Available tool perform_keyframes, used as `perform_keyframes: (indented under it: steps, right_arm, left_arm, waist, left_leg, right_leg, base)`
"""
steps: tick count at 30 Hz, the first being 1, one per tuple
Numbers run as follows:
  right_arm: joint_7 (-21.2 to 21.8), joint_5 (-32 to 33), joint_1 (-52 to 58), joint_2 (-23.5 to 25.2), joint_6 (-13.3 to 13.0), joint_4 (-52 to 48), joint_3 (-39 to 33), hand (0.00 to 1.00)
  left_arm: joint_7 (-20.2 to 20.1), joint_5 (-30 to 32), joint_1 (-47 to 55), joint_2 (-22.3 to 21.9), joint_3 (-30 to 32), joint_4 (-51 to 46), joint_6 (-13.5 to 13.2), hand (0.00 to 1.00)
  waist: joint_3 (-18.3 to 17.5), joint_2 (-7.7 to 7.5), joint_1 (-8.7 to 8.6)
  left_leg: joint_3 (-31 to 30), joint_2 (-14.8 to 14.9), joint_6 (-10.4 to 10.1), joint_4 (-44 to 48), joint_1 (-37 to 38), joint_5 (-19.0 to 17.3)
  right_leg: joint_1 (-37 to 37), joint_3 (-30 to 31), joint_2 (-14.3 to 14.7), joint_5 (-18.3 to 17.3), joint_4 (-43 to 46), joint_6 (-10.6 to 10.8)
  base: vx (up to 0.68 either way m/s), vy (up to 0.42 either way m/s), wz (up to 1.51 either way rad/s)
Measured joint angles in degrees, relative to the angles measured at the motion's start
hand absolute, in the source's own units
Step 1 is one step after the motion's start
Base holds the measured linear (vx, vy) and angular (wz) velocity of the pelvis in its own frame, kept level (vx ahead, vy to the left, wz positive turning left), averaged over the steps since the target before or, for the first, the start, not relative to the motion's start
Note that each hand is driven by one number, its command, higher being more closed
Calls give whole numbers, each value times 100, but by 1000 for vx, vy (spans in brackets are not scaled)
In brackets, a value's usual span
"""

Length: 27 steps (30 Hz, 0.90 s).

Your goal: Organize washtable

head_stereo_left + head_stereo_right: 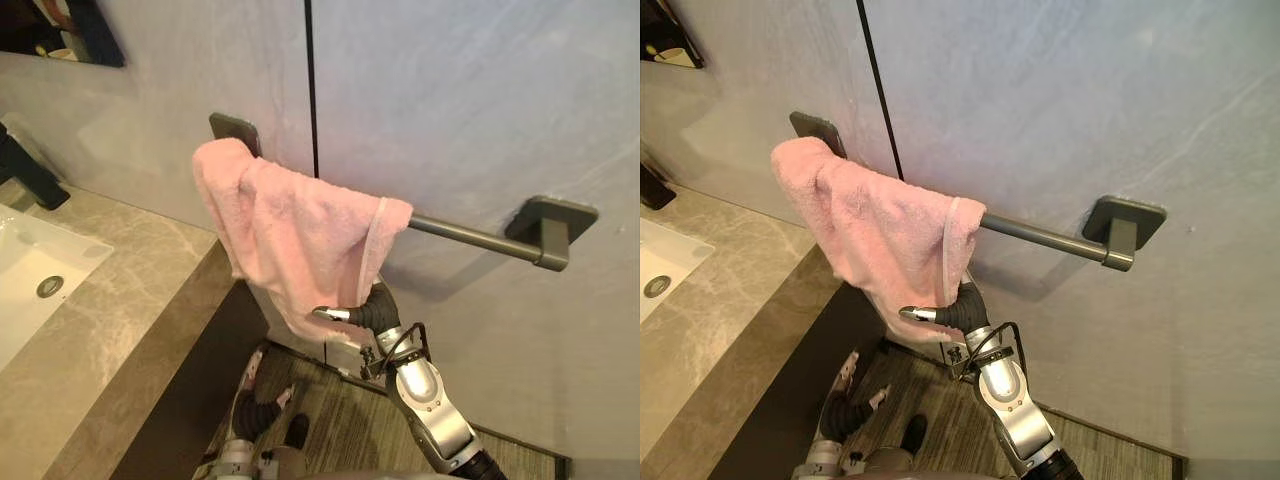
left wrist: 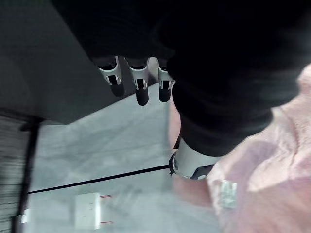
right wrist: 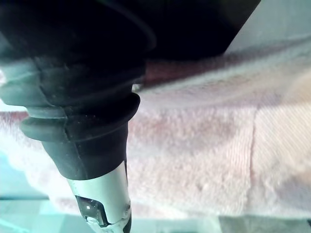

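A pink towel [image 1: 290, 230] hangs bunched over the left half of a grey wall-mounted towel bar [image 1: 470, 237]. My right hand [image 1: 375, 312] is raised against the towel's lower right edge and touches the cloth. Its thumb [image 1: 335, 314] sticks out to the left below the hem, and the other fingers are hidden behind the towel. The right wrist view has the towel [image 3: 194, 145] pressed close past the hand's dark cover. My left hand [image 1: 255, 412] hangs low beside the counter's dark side, open and holding nothing. Its wrist view shows a fold of the towel [image 2: 272, 179] nearby.
A beige stone counter [image 1: 120, 320] runs along the left with a white sink [image 1: 30, 270] and a black tap [image 1: 25, 175]. The bar's right bracket [image 1: 550, 225] juts from the grey wall. A wood-patterned floor [image 1: 340, 420] lies below.
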Motion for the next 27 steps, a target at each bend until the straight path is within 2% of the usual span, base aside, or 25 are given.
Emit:
perform_keyframes:
  steps: [2,6,8,11,13,14,15,16,17,19,20,21,24,27]
  right_arm:
    - [-57,-25,12,-2,7,-226,0,0]
    - [-65,-25,5,0,7,-589,-14,0]
    - [-48,-21,-24,13,17,-621,6,0]
    - [42,41,-182,58,45,-620,64,0]
    - [102,77,-242,56,44,-619,140,0]
    - [115,109,-246,26,44,-612,173,0]
    - [114,160,-241,-8,40,-611,176,0]
    - [110,243,-205,-81,29,-611,179,0]
    - [118,258,-175,-134,28,-604,152,0]
    - [164,295,-168,-192,21,-557,141,0]
    - [172,297,-158,-206,18,-539,116,0]
    - [204,296,-152,-209,8,-429,59,0]
    - [250,291,-139,-206,11,-153,-25,0]
    - [374,214,-119,-199,24,-68,-27,0]
  left_arm:
    - [-171,-302,112,-104,203,1,99,0]
    - [-357,-943,216,-177,421,39,309,0]
    - [-612,-1369,333,-62,418,182,442,0]
    - [-1315,-1831,716,438,258,159,719,0]
    - [-1452,-2011,858,609,331,-186,893,0]
    - [-1450,-2208,925,735,598,-954,960,0]
    - [-1420,-2317,904,761,786,-1313,950,0]
    - [-1292,-2558,742,805,1248,-1933,868,0]
    - [-1058,-2791,447,866,1780,-2384,658,0]
    - [-687,-3015,-111,976,2443,-2700,382,0]
    - [-582,-3060,-338,1009,2593,-2726,319,0]
    - [-288,-3105,-783,1017,2796,-2729,242,0]
    - [314,-3074,-1728,990,2902,-2729,176,0]
    - [712,-2724,-2185,978,2902,-2730,186,0]
  waist:
    - [4,6,112]
    - [3,8,131]
    - [3,11,107]
    - [0,16,108]
    - [-4,20,107]
    - [-6,19,123]
    - [-10,22,118]
    - [-18,29,108]
    - [-41,24,107]
    - [-93,38,94]
    - [-105,51,89]
    - [-169,63,89]
    - [-235,47,80]
    - [-246,30,-60]
  left_leg:
    - [68,2,9,25,-41,5]
    - [135,-9,29,49,-77,18]
    - [179,-14,45,53,-74,5]
    - [286,-1,60,58,-44,-53]
    - [306,1,60,65,-34,-85]
    - [279,-2,48,64,-20,-109]
    - [247,-9,47,62,-9,-111]
    - [170,-25,49,54,24,-110]
    - [126,-39,32,48,46,-99]
    - [70,-58,31,36,34,-94]
    - [39,-68,31,30,39,-93]
    - [6,-84,33,4,40,-89]
    - [-18,-102,37,-41,106,-82]
    - [6,-94,42,-75,138,-68]
  right_leg:
    - [-93,19,-18,-13,79,-3]
    - [-158,26,-90,-33,161,-6]
    - [-166,49,-100,-34,157,-4]
    - [-172,148,-101,-33,115,-2]
    - [-153,159,-99,-33,83,-3]
    - [-83,116,-90,-29,-13,2]
    - [-35,76,-91,-27,-52,6]
    - [76,-16,-90,-18,-111,15]
    - [149,-50,-85,-14,-179,20]
    - [195,-76,-65,-2,-253,27]
    - [228,-101,-55,8,-293,34]
    - [245,-126,-47,23,-335,36]
    - [325,-121,-48,42,-398,42]
    - [313,-47,-43,49,-398,30]
  base:
    - [-55,8,-12]
    - [5,11,-5]
    - [18,-5,-7]
    - [19,-4,-14]
    - [11,-6,-6]
    - [22,-21,11]
    - [40,-31,25]
    - [46,-31,29]
    - [48,-28,23]
    - [42,-21,14]
    - [48,-30,18]
    - [49,-22,10]
    - [47,-2,5]
    - [-5,5,-7]
